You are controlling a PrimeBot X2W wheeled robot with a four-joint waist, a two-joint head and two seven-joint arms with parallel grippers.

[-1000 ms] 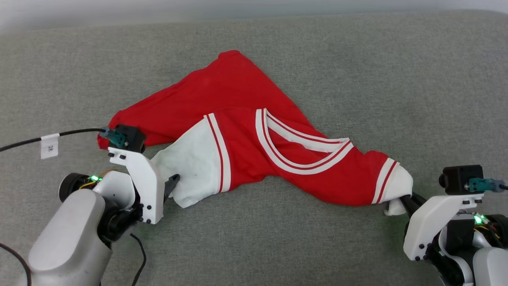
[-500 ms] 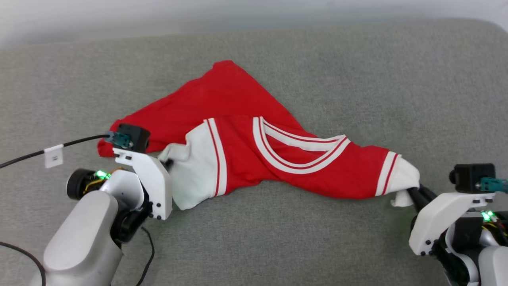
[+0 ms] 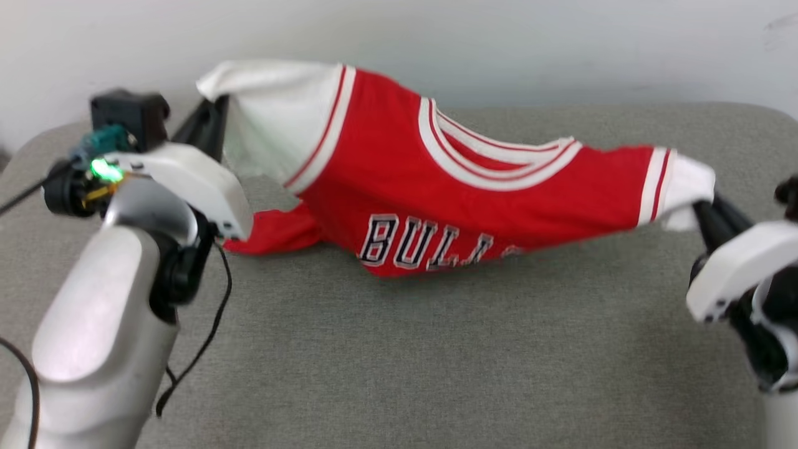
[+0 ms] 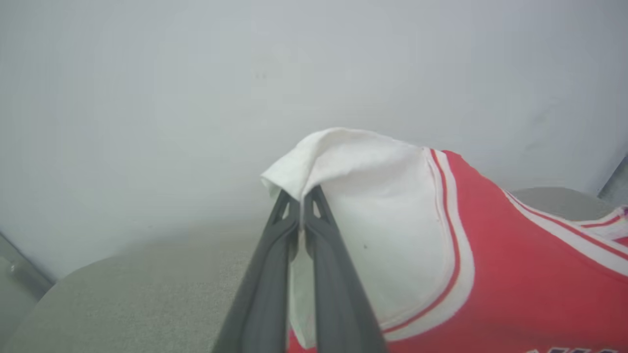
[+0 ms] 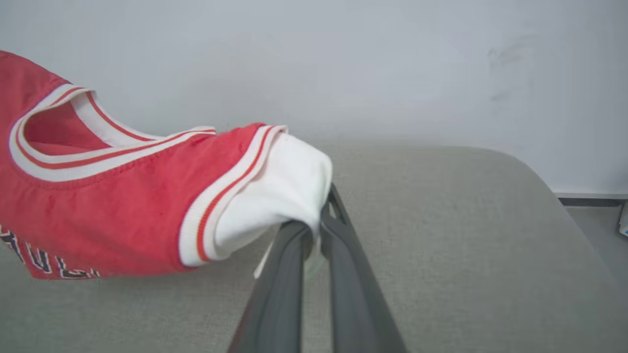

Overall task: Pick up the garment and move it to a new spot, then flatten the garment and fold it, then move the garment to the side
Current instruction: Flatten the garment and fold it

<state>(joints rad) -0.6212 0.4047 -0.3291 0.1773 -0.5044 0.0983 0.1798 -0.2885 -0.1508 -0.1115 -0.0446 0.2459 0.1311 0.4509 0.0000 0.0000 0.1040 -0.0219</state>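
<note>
The garment [image 3: 461, 193] is a red jersey with white sleeves, striped round-neck trim and dark lettering, stretched in the air between my two grippers. Its lower part still sags onto the grey cushioned surface [image 3: 436, 362]. My left gripper [image 3: 212, 115] is shut on the tip of one white sleeve [image 4: 363, 196], at the upper left of the head view. At the right, my right gripper [image 3: 707, 209] is shut on the other white sleeve [image 5: 279, 196]. In the left wrist view, the left gripper [image 4: 300, 203] pinches the sleeve's folded edge; the right gripper [image 5: 319, 220] bunches its sleeve.
A pale wall [image 3: 561, 43] stands right behind the grey surface. The surface's rounded edge falls away at the right [image 5: 554, 191]. A black cable [image 3: 199, 349] hangs from my left arm over the cushion.
My left gripper closed on the white sleeve. Both grippers then rose with the garment, lifting its upper part off the surface; the lettering now shows. The head camera tilted up toward the wall.
</note>
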